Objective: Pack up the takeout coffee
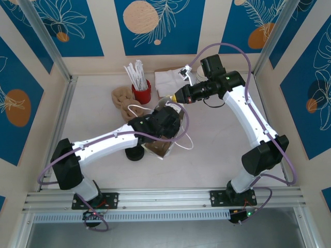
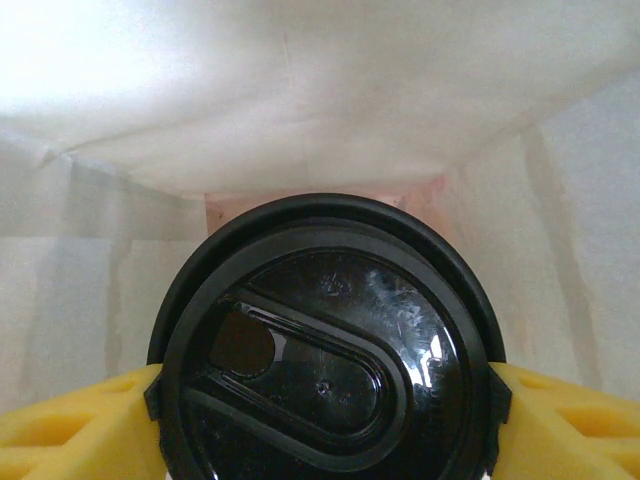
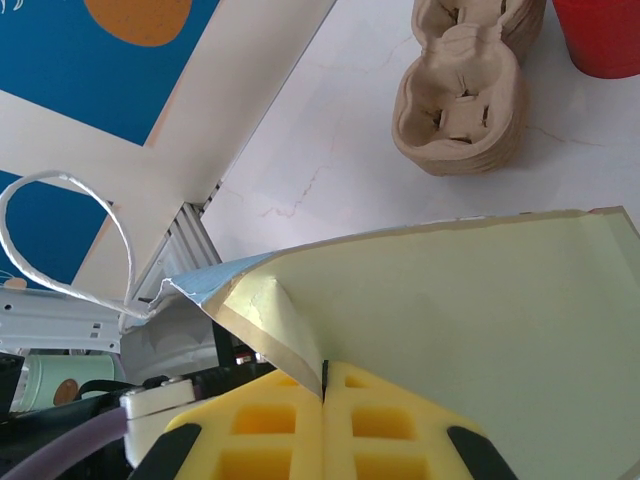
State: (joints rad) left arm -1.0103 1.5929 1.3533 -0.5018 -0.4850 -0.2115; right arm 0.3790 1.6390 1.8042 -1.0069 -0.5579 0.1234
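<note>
The left claw [image 2: 325,430] grasps the takeout coffee [image 2: 325,340] inside the paper bag [image 2: 300,120] (right wrist view: right claw [image 3: 323,395] clenched on its edge).

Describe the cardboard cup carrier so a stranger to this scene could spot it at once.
At the back of the table, left of centre, a red cup holds white sticks. The cup carrier lies just left of it: tan, lumpy, with round hollows, unlike the smooth upright cup.
</note>
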